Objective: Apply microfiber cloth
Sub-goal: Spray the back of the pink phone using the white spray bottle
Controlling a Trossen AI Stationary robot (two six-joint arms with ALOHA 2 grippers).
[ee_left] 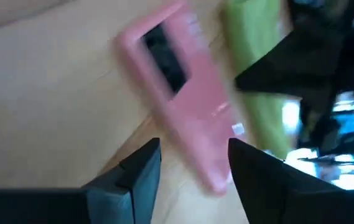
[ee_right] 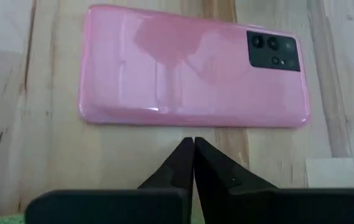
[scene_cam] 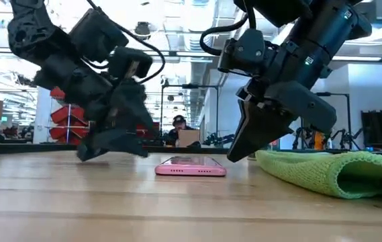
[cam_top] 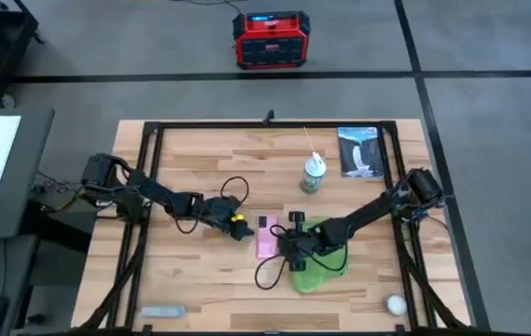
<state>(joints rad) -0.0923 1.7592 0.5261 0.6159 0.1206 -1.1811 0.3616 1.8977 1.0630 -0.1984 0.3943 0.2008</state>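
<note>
The microfiber cloth lies bunched on the table, partly covered by the right arm in the high view and cut off at the edge in the low view. The pink phone lies flat just beside it, camera side up. The right gripper points down at the table near the phone, jaws closed, empty. The left gripper reaches low from the phone's other side, jaws parted, holding nothing.
</note>
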